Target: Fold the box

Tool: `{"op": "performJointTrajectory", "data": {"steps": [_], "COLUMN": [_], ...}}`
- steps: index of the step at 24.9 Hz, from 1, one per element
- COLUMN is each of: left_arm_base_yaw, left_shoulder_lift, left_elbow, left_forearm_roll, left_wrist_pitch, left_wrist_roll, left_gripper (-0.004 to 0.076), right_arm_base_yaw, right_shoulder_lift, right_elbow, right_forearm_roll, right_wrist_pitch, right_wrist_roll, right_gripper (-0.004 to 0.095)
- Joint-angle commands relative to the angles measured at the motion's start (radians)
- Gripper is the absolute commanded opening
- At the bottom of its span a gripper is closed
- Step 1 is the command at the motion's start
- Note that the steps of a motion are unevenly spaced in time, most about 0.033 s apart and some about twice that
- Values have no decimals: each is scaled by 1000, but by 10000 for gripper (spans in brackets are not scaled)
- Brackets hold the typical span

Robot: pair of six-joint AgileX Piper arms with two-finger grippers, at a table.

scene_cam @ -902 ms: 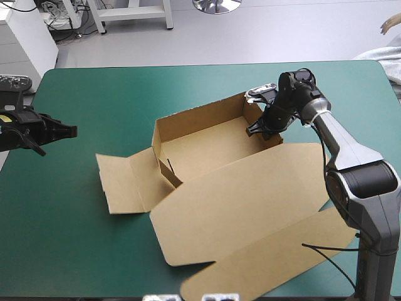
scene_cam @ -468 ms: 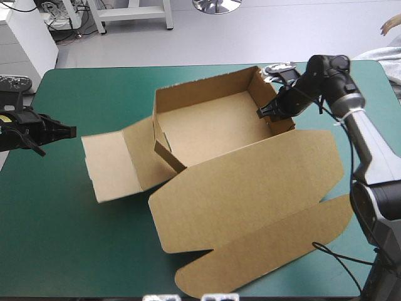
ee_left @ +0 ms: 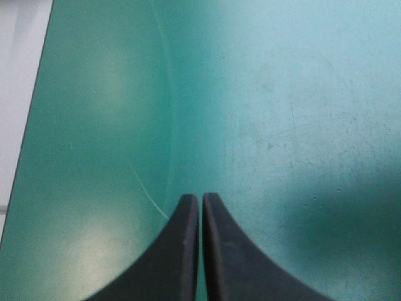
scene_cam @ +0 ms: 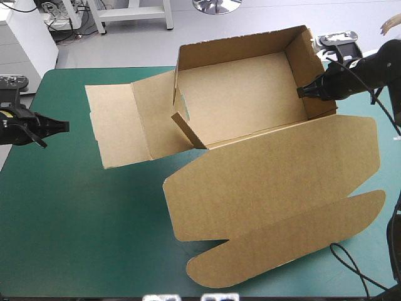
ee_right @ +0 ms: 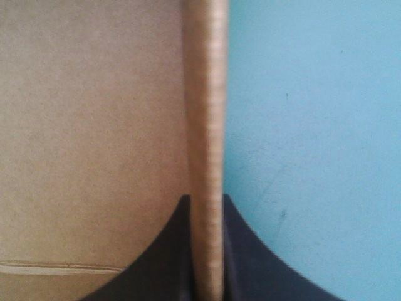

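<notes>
Nearest the near edge of the table (scene_cam: 94, 282), the rounded tuck flap (scene_cam: 282, 257) of the brown box (scene_cam: 250, 163) was seen over the teal-green cover (scene_cam: 75, 238). It was joined by a crease to the broad lid (scene_cam: 276, 188), which was spread open and flat.

Beyond the lid, the open tray (scene_cam: 244, 94) was noted toward the far right of the table, its walls standing. It was judged to be tipped up off the cover at the gripped side, as its far wall showed past the table's far edge. A loose side panel (scene_cam: 119, 125) was spread out from the tray's left end. A short inner tab (scene_cam: 188, 128) stood at that corner.

Handling, as judged: single board, light, stiff across each panel, hinging readily at the creases. A trailing lid could be expected to swing or drag. Edges could be crushed by a hard pinch. A wall's top edge, or a flap's free edge, was judged the best hold.

The right gripper (scene_cam: 305, 93) was found all but closed on the tray's right wall (scene_cam: 313, 69). One finger was set inside and one outside, with the board's edge clamped between them.

The left gripper (scene_cam: 62, 125) was closed to a point with nothing held. It was placed over bare cover by the table's left edge, well apart from the box.
</notes>
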Motion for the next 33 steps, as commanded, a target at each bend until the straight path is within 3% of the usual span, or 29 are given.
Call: {"op": "performJointTrajectory", "data": {"steps": [1,5,14,23,28,33], "left_arm_base_yaw": [1,12,32,-137,-173,-173], "left_shoulder_lift": [32,98,254,332,332,301], "left_elbow": [-31,-31,-31,-31,-37,-37], "left_forearm_roll": [-17,-58,-637,-979,-1128,-1233], "left_wrist_pitch": [-46,-63,6,4,168,178], "left_wrist_roll": [-13,3,331,424,438,441], "left_gripper": [6,6,6,6,6,6], "right_arm_base_yaw": [-30,-32,-32,-32,-32,-30], "right_shoulder_lift": [-66,-75,-75,-73,-71,-53], "right_elbow": [-21,-21,-21,-21,-21,-21], "right_forearm_roll": [93,95,151,157,101,76], "right_wrist_pitch": [11,11,11,11,11,9], "right_wrist_roll": [-8,-11,-11,-11,3,37], "right_gripper": [-19,-19,-19,-19,-19,-19]}}
